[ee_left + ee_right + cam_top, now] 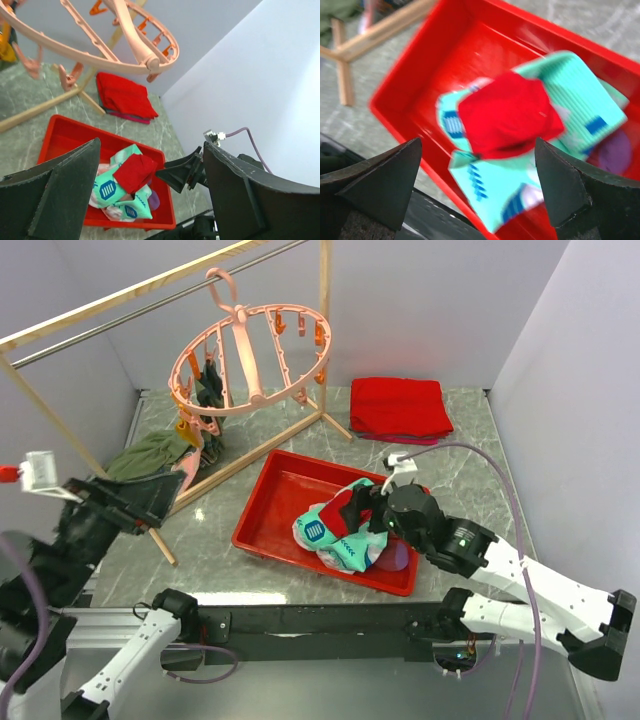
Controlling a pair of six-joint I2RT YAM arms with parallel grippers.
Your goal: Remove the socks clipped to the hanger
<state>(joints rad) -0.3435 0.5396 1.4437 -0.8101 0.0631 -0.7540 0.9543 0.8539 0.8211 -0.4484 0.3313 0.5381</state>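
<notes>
Directly above the red tray [288, 490], the right gripper [372, 508] spreads its jaws wide and grips nothing; a red sock [507, 117] lies beneath on teal patterned socks [580, 95] in the tray. Off left, the left gripper [151, 145] gapes wide too, empty. The pink hanger [247, 345] hangs from the rack's metal bar [120, 319], with dark green socks [208, 390] clipped to its left side.

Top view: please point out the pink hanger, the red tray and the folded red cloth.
pink hanger [248, 355], top external view, on its central crossbar.
red tray [288, 495], top external view, on its bare floor.
folded red cloth [400, 405], top external view, on the middle of it.
</notes>
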